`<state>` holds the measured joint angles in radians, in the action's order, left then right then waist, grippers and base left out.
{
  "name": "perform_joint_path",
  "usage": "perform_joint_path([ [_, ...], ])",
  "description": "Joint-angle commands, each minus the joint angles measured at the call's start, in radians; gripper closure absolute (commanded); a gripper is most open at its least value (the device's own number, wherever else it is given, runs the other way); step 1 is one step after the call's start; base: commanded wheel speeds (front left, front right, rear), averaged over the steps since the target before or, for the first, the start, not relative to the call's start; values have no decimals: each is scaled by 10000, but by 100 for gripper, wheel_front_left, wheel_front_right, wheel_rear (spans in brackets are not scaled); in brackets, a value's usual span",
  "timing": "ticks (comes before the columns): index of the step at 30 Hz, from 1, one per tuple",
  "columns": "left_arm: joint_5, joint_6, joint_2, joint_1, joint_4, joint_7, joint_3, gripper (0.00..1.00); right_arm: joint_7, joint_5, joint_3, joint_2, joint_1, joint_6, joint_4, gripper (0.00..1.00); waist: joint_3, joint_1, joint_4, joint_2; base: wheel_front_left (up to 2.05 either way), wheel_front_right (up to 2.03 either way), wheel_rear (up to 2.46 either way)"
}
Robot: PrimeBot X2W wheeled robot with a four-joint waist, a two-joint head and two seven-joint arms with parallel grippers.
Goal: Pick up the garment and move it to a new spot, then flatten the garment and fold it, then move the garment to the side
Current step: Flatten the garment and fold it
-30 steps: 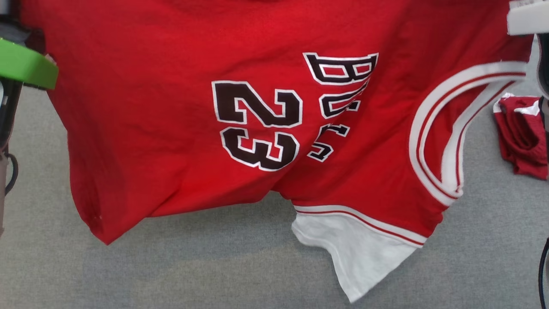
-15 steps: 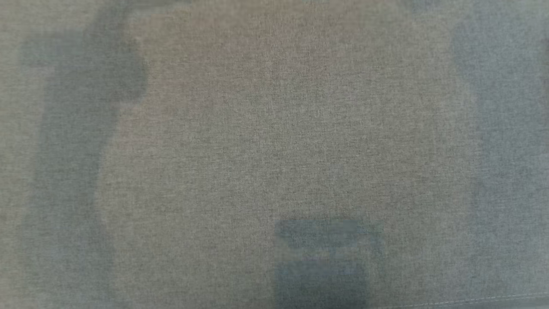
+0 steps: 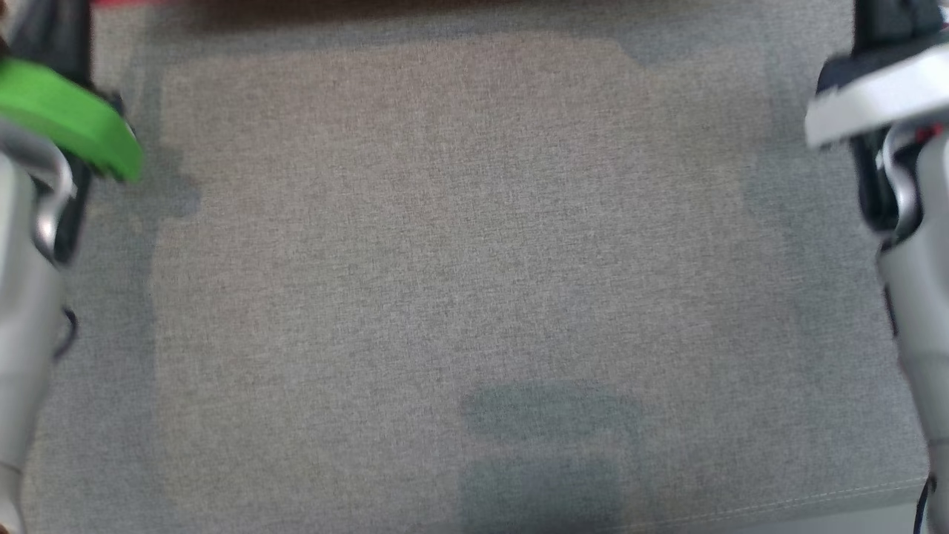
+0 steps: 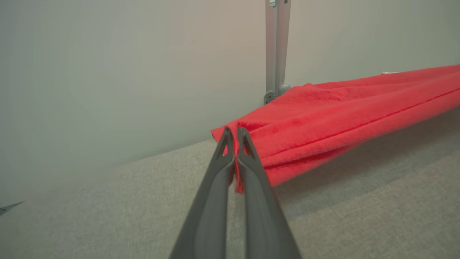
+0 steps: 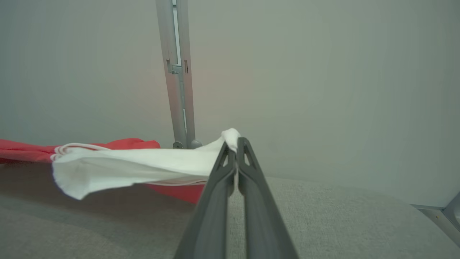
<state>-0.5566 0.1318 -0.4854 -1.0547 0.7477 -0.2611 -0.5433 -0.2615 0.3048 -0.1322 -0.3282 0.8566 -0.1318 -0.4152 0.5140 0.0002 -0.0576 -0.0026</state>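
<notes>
Garment (image 4: 323,118) is pinched at both ends. Your left gripper (image 4: 235,133) is clamped tight on a red corner, fingers pressed together with cloth between them. Your right gripper (image 5: 235,143) is clamped the same way on the white trim (image 5: 136,167). Between the two, the garment stretches in a long bunched band, lifted off the surface and throwing a soft shadow beneath it.

From the head camera you get just a red sliver along the top edge. Pale forearms frame both sides, and the left one carries a green band (image 3: 67,119). Below lies a grey woven cloth surface (image 3: 445,245) with a stitched seam (image 3: 815,493) near its front edge. Behind it stands a plain pale wall (image 4: 107,64), and an upright metal post (image 4: 276,46) meets the surface at the wall's foot.
</notes>
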Motion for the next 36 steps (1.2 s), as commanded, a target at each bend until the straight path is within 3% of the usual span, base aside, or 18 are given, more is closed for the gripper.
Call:
perform_joint_path([
  [1,-125,-21,66,573,7,-46,198,100,-42,228,217,119,-558,23,109,100,-484,-2,-43,26,0,0,0],
  [5,-469,-21,750,2914,-82,-48,1108,100,-43,351,464,583,-2819,23,262,100,-1157,-2,-62,26,0,0,0],
  [14,587,-23,2326,7053,-358,-18,3486,100,-44,-219,1139,1526,-6637,24,211,100,-3163,-2,-157,26,0,0,0],
  [20,1367,-24,3070,9149,-797,-19,4834,100,-44,-282,1770,1997,-7974,26,117,100,-4349,-2,-332,26,0,0,0],
  [28,1805,-23,3666,11261,-1350,-19,5398,100,-45,-423,1433,1905,-9686,24,115,100,-5162,-2,-245,26,0,0,0],
  [36,1823,-21,3765,11837,-1830,-27,5332,100,-44,-364,1140,1599,-10547,24,661,100,-5161,-2,-19,26,0,0,0],
])
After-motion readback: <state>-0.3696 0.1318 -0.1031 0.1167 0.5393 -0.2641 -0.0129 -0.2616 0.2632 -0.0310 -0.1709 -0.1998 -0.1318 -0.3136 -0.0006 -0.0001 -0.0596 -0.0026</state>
